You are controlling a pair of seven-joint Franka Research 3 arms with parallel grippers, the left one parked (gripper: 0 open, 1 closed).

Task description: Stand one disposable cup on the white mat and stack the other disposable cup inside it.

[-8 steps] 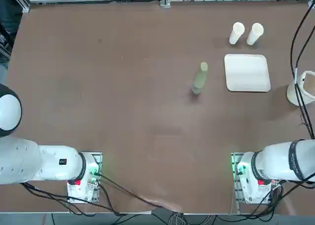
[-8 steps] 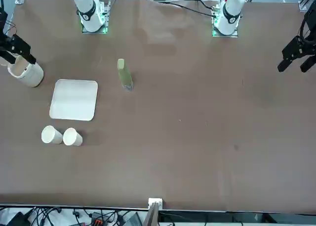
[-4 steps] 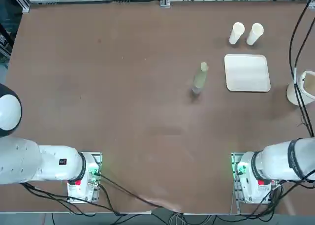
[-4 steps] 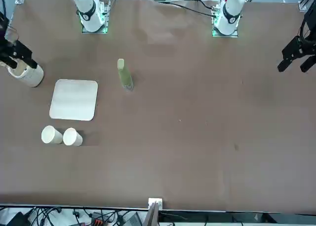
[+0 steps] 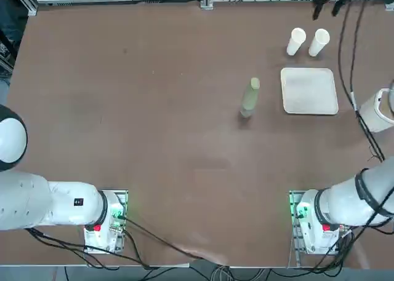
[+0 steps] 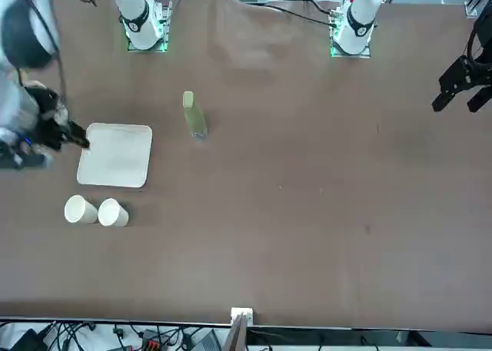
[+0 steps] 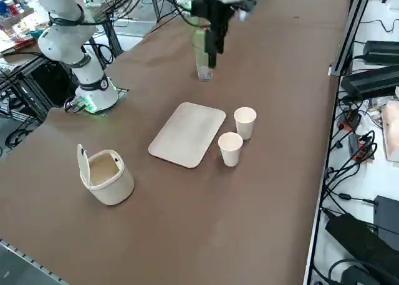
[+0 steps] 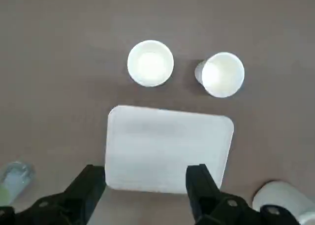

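Two white disposable cups stand upright, mouths up, side by side on the bare table just beyond the white mat; the right side view shows both cups and the mat. My right gripper hangs high above the mat's near side, open and empty, its fingers pointing down. From the wrist, the two cups lie past the mat. From the front, the gripper overlaps the mat's edge.
A green bottle stands left of the mat, partly behind the gripper in the right side view. A round cream tub with a raised lid sits to the mat's right. Open brown table spreads left of the bottle.
The right arm swung away from the tub and came down over the mat toward the cups. Its gripper stayed open. The cups, mat and bottle have not moved.
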